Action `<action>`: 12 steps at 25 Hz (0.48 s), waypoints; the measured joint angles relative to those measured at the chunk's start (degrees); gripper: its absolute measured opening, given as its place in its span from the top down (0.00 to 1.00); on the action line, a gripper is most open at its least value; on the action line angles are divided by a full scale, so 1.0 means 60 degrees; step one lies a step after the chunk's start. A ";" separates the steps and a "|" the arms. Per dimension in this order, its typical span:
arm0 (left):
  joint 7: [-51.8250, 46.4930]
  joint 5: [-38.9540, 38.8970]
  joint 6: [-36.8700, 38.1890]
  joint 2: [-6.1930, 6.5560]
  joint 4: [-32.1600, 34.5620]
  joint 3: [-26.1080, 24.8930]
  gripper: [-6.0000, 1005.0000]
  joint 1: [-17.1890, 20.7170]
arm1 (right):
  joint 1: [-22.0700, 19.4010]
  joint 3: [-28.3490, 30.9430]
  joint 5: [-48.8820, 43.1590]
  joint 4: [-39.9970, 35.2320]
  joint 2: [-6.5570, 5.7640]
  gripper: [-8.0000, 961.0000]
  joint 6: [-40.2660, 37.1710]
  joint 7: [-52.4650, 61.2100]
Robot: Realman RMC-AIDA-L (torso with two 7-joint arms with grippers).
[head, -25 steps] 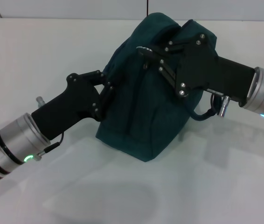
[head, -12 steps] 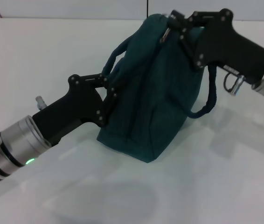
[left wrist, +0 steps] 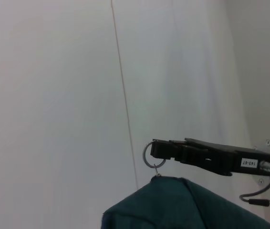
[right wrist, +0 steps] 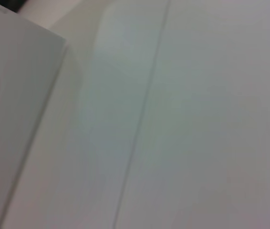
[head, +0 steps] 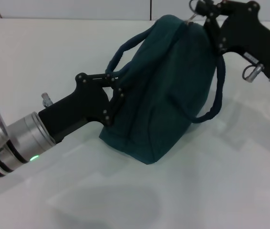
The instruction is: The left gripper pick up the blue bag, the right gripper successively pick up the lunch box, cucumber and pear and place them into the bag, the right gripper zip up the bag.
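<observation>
The right gripper (head: 201, 8) is clamped on the ring pull (left wrist: 150, 156) at the top far end of the bag (head: 166, 90). The left gripper (head: 117, 87) pinches the fabric at the bag's left side. The bag stands upright on the table (head: 211, 181), long axis running away from the robot, with open tabletop all around.

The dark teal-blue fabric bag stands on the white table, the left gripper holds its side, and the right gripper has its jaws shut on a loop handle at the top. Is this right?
Not quite. The right gripper is shut on the metal ring pull of the zipper, not a loop handle; the left wrist view shows this. The dark teal-blue fabric bag does stand on the white table, with the left gripper holding its side.
</observation>
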 joint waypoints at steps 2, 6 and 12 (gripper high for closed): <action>-0.0048 -0.0005 -0.0075 0.0007 0.0001 -0.0009 0.92 -0.0025 | -0.0002 0.0001 0.0286 0.0118 -0.0002 0.98 0.0021 -0.0001; -0.0166 -0.0117 -0.0110 0.0025 0.0002 -0.0045 0.91 0.0003 | -0.0017 0.0021 0.0747 0.0372 -0.0017 0.98 0.0038 0.0012; -0.0749 -0.0270 -0.0064 0.0135 0.0345 -0.0049 0.89 0.0260 | -0.0087 0.0160 0.0801 0.0553 -0.0026 0.98 0.0180 0.0011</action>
